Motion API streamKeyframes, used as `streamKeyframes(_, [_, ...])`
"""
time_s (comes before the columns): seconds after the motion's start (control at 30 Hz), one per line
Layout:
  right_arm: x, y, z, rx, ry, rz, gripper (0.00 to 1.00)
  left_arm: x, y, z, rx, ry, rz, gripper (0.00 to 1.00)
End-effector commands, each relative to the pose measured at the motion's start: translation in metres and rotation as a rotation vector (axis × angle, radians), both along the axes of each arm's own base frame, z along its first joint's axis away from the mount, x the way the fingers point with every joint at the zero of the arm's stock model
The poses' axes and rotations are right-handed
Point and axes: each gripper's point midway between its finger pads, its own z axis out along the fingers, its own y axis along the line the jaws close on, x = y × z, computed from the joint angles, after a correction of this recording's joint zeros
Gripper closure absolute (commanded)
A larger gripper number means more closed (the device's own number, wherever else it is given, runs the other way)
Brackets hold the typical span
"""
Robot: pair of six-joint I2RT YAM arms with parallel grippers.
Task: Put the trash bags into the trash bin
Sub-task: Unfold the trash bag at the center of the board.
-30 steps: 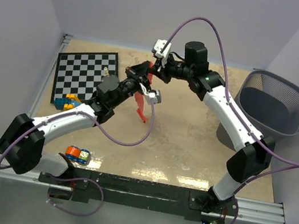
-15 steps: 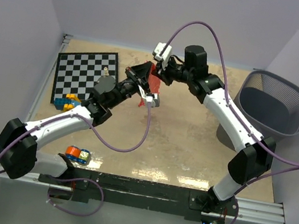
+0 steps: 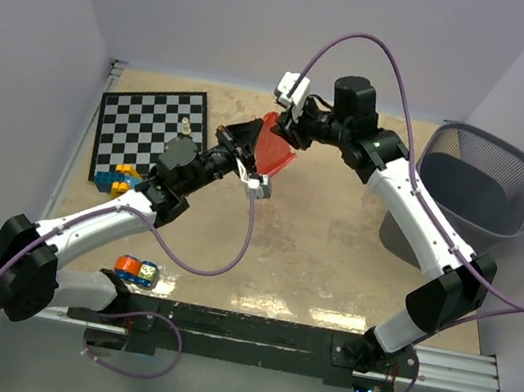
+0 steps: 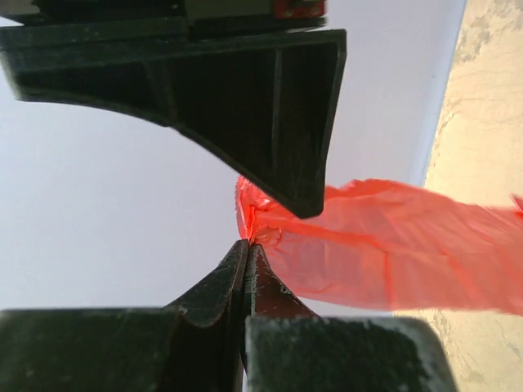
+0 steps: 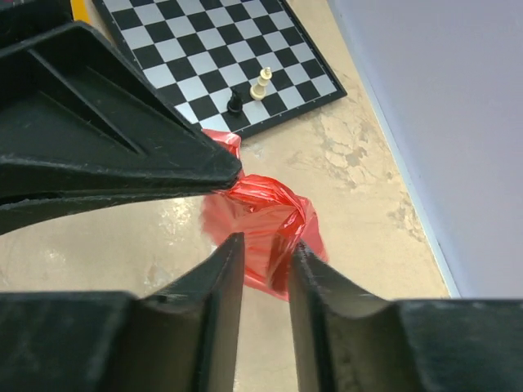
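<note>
A red-orange trash bag (image 3: pixel 275 154) hangs above the table's far middle, fanned out between both grippers. My left gripper (image 3: pixel 256 142) is shut on one corner of it; in the left wrist view the fingertips (image 4: pixel 248 245) pinch the film and the trash bag (image 4: pixel 392 245) trails off to the right. My right gripper (image 3: pixel 287 131) is at the bag's other side. Its jaws (image 5: pixel 265 253) stand slightly apart, open, with the crumpled trash bag (image 5: pixel 260 208) showing through the gap. The dark mesh trash bin (image 3: pixel 522 191) stands at the far right, away from both grippers.
A chessboard (image 3: pixel 141 134) lies at the far left, with a white piece (image 5: pixel 261 84) and a black piece (image 5: pixel 234 102) near its edge. Coloured blocks (image 3: pixel 118 178) sit at its near corner. A small blue and orange object (image 3: pixel 135 270) lies near the left arm's base.
The bag hung limp a second ago; now it is spread into a fan. The right gripper's jaws have come apart and it has shifted right. The left gripper keeps its hold.
</note>
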Motion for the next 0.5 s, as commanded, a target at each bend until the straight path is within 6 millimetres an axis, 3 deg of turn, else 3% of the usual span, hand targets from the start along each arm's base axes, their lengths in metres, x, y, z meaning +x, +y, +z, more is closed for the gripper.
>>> streamKeyframes(0.0, [0.002, 0.000, 0.023, 0.015, -0.042, 0.011, 0.59, -0.013, -0.003, 0.011, 0.005, -0.051, -0.064, 1.00])
streamKeyframes(0.17, [0.009, 0.001, 0.019, -0.011, -0.056, 0.014, 0.52, -0.014, -0.003, 0.012, 0.013, -0.065, -0.066, 1.00])
streamKeyframes(0.47, [0.020, -0.009, 0.021, -0.099, -0.127, -0.017, 0.51, -0.014, 0.004, 0.001, 0.107, -0.119, -0.051, 1.00])
